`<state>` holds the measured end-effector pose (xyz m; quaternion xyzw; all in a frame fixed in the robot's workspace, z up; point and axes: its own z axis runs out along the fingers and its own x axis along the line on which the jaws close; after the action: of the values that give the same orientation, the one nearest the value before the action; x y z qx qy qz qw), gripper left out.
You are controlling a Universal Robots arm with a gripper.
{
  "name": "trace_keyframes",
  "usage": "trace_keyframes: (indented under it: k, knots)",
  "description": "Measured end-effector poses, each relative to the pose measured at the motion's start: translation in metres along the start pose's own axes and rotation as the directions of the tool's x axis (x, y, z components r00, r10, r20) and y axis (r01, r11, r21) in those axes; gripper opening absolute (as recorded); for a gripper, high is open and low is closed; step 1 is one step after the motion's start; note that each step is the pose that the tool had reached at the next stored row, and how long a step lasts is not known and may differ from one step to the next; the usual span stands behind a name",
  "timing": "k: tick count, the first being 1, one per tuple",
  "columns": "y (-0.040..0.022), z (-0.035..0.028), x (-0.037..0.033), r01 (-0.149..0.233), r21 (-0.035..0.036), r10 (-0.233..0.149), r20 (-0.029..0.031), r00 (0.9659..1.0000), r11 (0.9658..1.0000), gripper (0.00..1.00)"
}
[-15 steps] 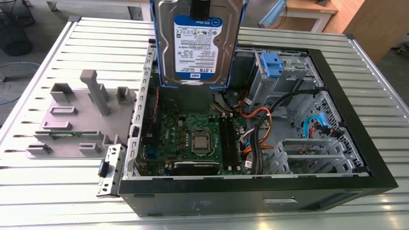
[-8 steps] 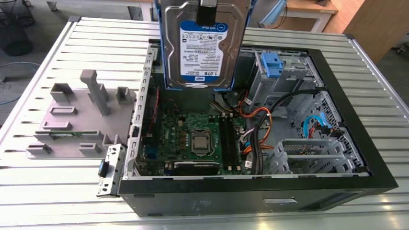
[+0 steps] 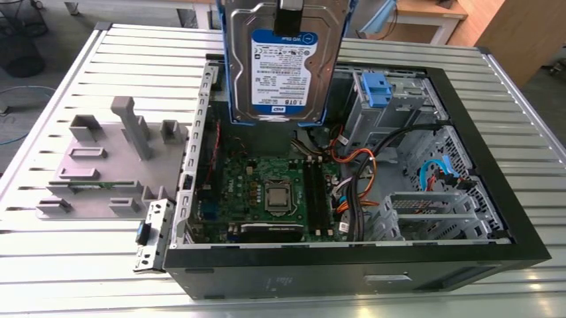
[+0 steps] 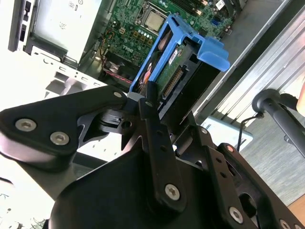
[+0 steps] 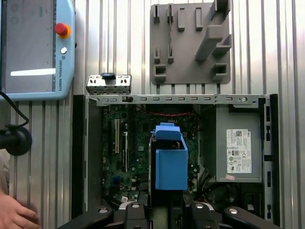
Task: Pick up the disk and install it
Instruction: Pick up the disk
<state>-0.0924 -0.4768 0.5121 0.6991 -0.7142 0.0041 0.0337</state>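
Note:
The disk [image 3: 281, 66], a silver drive with a white-and-blue label in a blue carrier, hangs upright above the open computer case [image 3: 354, 268], over the motherboard [image 3: 265, 192]. My gripper [image 3: 292, 14] is shut on its upper edge. In the second wrist view, the black fingers [image 4: 151, 112] clamp the disk [image 4: 177, 71] at its connector end, and the blue carrier tab [image 4: 212, 53] sticks out beyond it. The first wrist view looks down the disk [image 5: 170, 162] edge-on from the gripper [image 5: 164, 206], with the case's board below.
A grey box with a white sticker [image 5: 238, 149] fills one corner of the case. A blue latch [image 3: 376, 89] sits in the drive bay. A grey fixture plate [image 3: 106, 159] lies beside the case. A teach pendant [image 5: 35, 47] and a person's hand [image 5: 14, 215] are nearby.

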Motion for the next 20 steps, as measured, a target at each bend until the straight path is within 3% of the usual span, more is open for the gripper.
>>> trace_keyframes:
  k: [6,16,20]
  knots:
    - [-0.0013,0.0009,0.0111,0.0,0.0,0.0,-0.0001,1.0,1.0,0.35]
    - [-0.0022,0.003,0.0445,0.0,0.0,0.0,0.0,1.0,1.0,0.35]
    - [-0.0024,0.0036,0.0538,0.0,0.0,0.0,0.0,1.0,1.0,0.35]
